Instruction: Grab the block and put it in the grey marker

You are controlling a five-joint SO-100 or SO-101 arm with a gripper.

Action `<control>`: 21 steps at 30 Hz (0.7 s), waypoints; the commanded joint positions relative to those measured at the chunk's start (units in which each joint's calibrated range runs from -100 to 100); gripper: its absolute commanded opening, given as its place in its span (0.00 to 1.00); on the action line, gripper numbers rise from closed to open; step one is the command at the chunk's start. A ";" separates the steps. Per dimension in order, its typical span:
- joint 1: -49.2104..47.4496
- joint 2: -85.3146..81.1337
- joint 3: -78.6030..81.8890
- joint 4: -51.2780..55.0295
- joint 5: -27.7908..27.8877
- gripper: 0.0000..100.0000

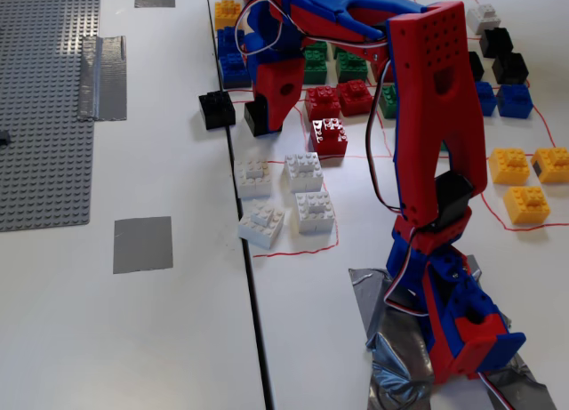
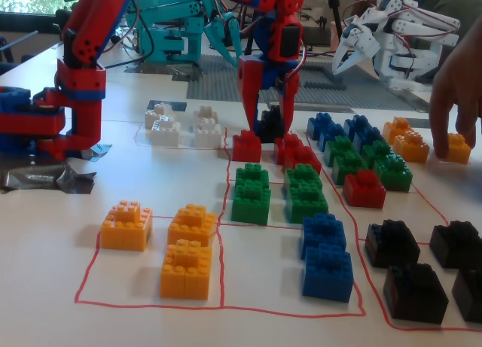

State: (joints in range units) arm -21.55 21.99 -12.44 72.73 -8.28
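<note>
My red and blue gripper (image 1: 267,118) is low over the table, with its jaws closed around a small black studded block (image 1: 255,116), just left of the red bricks (image 1: 324,101). In another fixed view the gripper (image 2: 266,130) stands upright, with the block (image 2: 271,126) dark between its fingers behind red bricks. A second black block (image 1: 216,108) sits loose on the table just left of the gripper. The grey marker (image 1: 142,244), a flat grey tape square, lies bare at the lower left, well away from the gripper.
Other things in view: - A grey studded baseplate (image 1: 44,99). - A wrinkled tape strip (image 1: 102,76). - White bricks (image 1: 284,196), green bricks (image 2: 251,193), blue bricks (image 2: 326,253), orange bricks (image 2: 188,249) and more black bricks (image 2: 414,290) in red-outlined areas. - A person's hand (image 2: 456,83) over the right bricks. - The arm's base (image 1: 462,330).
</note>
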 commanded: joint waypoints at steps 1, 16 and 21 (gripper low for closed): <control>-0.04 -4.49 -2.36 0.49 -0.24 0.00; -0.82 -19.43 0.64 9.25 4.10 0.00; -4.45 -23.97 0.18 13.63 5.96 0.00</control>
State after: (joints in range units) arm -23.38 5.05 -9.81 85.19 -3.30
